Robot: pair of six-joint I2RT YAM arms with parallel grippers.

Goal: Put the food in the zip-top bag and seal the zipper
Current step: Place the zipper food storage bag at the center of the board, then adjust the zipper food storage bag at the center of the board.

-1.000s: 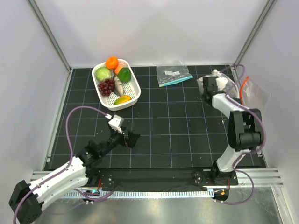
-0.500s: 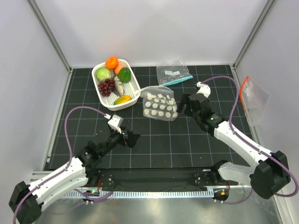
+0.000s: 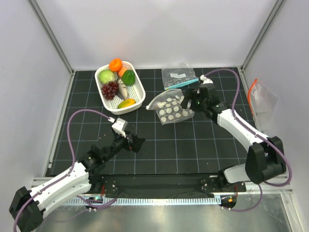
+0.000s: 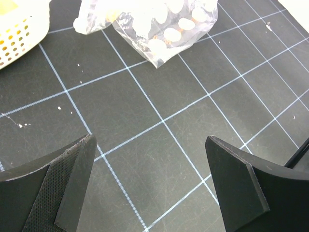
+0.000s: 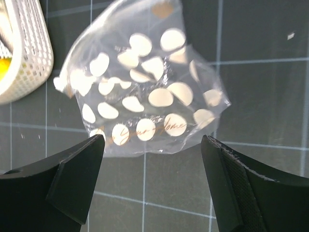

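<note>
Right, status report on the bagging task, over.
Left hand open, right hand open over zip-top bag. Food in white basket. Nothing in the way.

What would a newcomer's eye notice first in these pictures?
The white perforated plastic basket, full of bright toy fruits and vegetables, stands at the far left of the black gridded table. Beside it lies the clear crumpled bag with white oval dots, under the open right gripper.
</note>
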